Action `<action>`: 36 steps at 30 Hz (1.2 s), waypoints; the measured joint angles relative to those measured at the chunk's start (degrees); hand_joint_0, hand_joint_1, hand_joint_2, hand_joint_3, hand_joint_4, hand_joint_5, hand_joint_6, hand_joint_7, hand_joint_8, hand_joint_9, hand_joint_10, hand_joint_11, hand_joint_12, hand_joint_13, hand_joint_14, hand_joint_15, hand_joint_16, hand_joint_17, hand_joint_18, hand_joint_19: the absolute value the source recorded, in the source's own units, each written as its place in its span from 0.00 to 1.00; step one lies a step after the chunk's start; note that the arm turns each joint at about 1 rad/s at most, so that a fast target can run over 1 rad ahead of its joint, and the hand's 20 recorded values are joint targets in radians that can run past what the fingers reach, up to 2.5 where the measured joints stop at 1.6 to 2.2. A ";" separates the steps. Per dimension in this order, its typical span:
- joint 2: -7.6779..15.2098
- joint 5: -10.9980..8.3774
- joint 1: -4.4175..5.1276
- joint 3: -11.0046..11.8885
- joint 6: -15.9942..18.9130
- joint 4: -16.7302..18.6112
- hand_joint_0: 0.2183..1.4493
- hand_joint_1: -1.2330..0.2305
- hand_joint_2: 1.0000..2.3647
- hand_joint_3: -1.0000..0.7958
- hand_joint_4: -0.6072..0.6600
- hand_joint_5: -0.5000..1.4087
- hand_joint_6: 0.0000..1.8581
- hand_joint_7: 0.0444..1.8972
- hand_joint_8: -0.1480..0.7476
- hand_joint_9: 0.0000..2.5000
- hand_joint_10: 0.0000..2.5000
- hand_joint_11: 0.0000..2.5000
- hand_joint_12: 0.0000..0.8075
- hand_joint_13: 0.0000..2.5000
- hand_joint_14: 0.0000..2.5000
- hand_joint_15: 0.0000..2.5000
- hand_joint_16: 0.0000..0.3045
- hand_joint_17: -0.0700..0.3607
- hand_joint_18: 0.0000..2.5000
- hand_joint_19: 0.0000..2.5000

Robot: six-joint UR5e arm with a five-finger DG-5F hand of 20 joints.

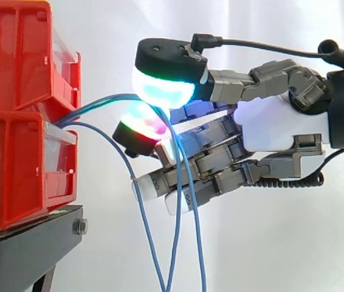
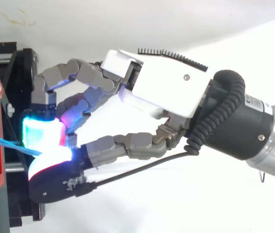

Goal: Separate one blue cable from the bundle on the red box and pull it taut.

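Two blue cables leave the gap between the two stacked red bins [image 1: 14, 170] and rise in a shallow arch toward 3 o'clock. There I see them pinched between two glowing pads [image 1: 163, 88] of the robot hand [image 1: 275, 125], one on top and one just beneath, closed narrow on the strands. Past the pinch they drop toward 6 o'clock, in front of the lower curled fingers, and run out of the bottom edge. A third blue strand [image 1: 127, 167] comes from the same gap and sags toward 5 o'clock, apart from the held ones near the bins and close to one of them lower down.

From above, the cables run from the bin at 9 o'clock to the lit pads, and the robot hand [image 2: 166, 82] reaches in from 3 o'clock.

Between the bin fronts and the pads I have an open gap crossed by the three strands. Under the hand, toward 6 o'clock, there is free air against the white curtain [image 1: 269, 243]. The bins sit on the black stand [image 1: 26, 249] at 7 o'clock, its front edge jutting below the lower bin.
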State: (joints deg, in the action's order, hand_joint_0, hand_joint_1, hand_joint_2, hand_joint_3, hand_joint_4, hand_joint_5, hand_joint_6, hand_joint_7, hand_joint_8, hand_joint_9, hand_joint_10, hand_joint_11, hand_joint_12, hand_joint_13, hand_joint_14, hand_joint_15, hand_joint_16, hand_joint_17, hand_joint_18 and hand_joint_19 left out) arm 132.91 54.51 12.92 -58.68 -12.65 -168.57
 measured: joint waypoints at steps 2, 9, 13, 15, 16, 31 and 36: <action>0.00 -0.01 0.00 0.00 0.00 0.00 0.30 0.34 0.01 0.35 0.53 0.19 0.47 0.63 0.51 0.46 0.01 0.31 0.48 0.36 0.01 0.18 0.13 0.37 0.32 0.19; 0.00 -0.02 0.00 0.03 0.00 -0.01 0.29 0.45 0.01 0.42 0.55 0.21 0.45 0.61 0.54 0.49 0.01 0.28 0.52 0.37 0.01 0.17 0.16 0.41 0.33 0.18; 0.00 -0.02 0.00 0.01 0.00 0.00 0.28 0.46 0.01 0.44 0.55 0.21 0.45 0.59 0.54 0.50 0.01 0.28 0.53 0.38 0.01 0.17 0.16 0.42 0.34 0.18; 0.01 -0.02 0.00 0.02 -0.01 0.00 0.29 0.47 0.01 0.45 0.56 0.21 0.44 0.59 0.55 0.50 0.01 0.28 0.53 0.38 0.01 0.17 0.16 0.42 0.34 0.18; 0.01 -0.02 0.00 0.03 0.00 0.00 0.29 0.48 0.01 0.45 0.57 0.21 0.44 0.58 0.55 0.51 0.01 0.27 0.53 0.38 0.01 0.17 0.16 0.42 0.34 0.17; 0.03 -0.02 0.00 0.02 0.00 -0.01 0.30 0.46 0.01 0.49 0.61 0.23 0.41 0.62 0.58 0.53 0.01 0.26 0.55 0.39 0.00 0.16 0.18 0.45 0.36 0.16; 0.03 -0.02 0.00 0.04 0.00 0.00 0.30 0.46 0.01 0.50 0.67 0.24 0.38 0.63 0.58 0.54 0.01 0.26 0.55 0.39 0.00 0.16 0.18 0.44 0.36 0.16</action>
State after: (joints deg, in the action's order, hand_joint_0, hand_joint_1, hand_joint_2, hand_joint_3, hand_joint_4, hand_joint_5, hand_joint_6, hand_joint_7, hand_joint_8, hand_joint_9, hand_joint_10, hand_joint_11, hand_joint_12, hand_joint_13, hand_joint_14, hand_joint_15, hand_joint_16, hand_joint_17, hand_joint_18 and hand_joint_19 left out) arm 132.94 54.49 12.92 -58.64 -12.66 -168.57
